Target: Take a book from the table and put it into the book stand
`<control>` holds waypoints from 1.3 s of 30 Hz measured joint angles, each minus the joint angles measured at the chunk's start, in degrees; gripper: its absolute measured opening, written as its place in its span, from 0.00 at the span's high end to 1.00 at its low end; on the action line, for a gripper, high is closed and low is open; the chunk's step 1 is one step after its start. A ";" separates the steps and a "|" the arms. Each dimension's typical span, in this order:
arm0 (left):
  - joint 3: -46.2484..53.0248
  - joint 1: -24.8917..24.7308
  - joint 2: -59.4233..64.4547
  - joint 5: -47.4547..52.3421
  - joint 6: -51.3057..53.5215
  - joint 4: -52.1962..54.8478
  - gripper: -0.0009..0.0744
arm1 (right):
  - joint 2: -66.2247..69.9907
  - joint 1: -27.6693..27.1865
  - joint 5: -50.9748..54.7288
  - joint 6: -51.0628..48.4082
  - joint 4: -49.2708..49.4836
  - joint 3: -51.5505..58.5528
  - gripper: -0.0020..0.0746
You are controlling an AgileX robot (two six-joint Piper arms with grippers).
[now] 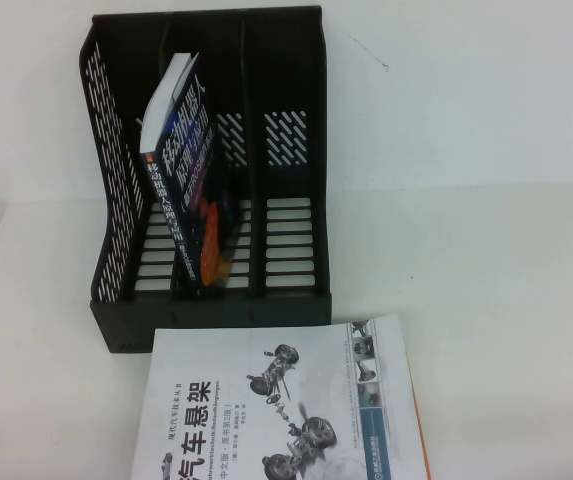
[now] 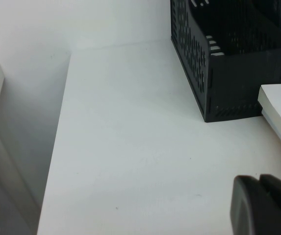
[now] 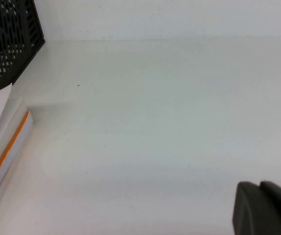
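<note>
Book (image 1: 286,410): white paperback lying flat on the table (image 1: 506,270), just before the book stand (image 1: 206,170); not yet lifted
Stand: dark blue book (image 1: 186,180) leaning inside
Left gripper (image 2: 264,205): fingers together, off the book
Right gripper (image 3: 264,208): fingers together, parked
Progress: all remaining

Matt black plastic book stand (image 1: 206,160), glossy paper book (image 1: 276,410), smooth white table (image 1: 496,280)

I am seeing the left gripper (image 2: 261,205) hovering above the bare table (image 2: 130,161), its dark fingers pressed together. The book stand (image 2: 218,63) is standing farther off, and the book (image 2: 280,115) is lying just beside its base corner.
</note>
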 joint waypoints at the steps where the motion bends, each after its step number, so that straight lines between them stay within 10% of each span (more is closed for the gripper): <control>1: 0.00 0.00 0.00 0.00 0.00 0.00 0.99 | 0.00 0.00 0.00 0.00 0.00 0.00 0.98; 20: 0.24 0.00 0.00 -2.85 3.48 7.25 0.99 | 0.00 0.00 -16.80 0.81 -5.03 0.37 0.98; 39: 0.38 0.00 -0.14 -62.11 -0.83 5.32 0.99 | 0.00 0.00 -63.49 6.94 3.57 0.39 0.98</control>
